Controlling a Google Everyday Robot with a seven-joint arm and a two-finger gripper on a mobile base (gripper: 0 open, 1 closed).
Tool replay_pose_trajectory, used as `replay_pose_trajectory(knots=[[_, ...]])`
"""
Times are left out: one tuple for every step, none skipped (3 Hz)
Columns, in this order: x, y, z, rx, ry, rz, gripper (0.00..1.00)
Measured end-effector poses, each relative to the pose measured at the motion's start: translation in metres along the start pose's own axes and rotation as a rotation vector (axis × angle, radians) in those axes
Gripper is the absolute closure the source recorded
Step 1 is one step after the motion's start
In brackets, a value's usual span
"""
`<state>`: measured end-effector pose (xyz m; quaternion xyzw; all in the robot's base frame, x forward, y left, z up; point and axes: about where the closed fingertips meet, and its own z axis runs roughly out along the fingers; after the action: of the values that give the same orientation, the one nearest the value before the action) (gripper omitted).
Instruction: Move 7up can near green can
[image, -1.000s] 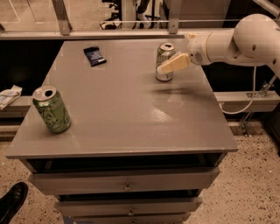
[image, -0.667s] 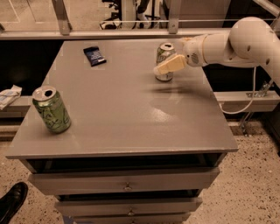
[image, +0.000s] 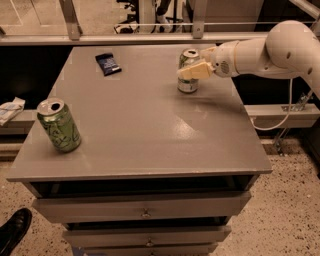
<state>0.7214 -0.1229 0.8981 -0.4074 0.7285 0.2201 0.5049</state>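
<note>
The 7up can, silver-white with green lettering, stands upright at the far right of the grey table top. My gripper reaches in from the right on the white arm and sits right at the can's upper half, partly covering it. The green can with its scribbled pattern stands upright near the table's front left corner, far from the 7up can and the gripper.
A dark blue snack packet lies flat at the far left of the table. Drawers are below the top. A railing runs behind the table. A black shoe is on the floor at lower left.
The arm and gripper have shifted a little to the left, closer onto the 7up can. Both cans stand where they were.
</note>
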Motion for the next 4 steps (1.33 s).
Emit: replay_pose_trajectory(knots=[[-0.012, 0.011, -0.009, -0.023, -0.037, -0.016, 0.62], [-0.036, 0.025, -0.024, -0.048, -0.098, -0.05, 0.86], [-0.039, 0.028, -0.023, -0.056, -0.106, -0.055, 1.0], [-0.038, 0.029, -0.022, -0.059, -0.104, -0.054, 1.0]])
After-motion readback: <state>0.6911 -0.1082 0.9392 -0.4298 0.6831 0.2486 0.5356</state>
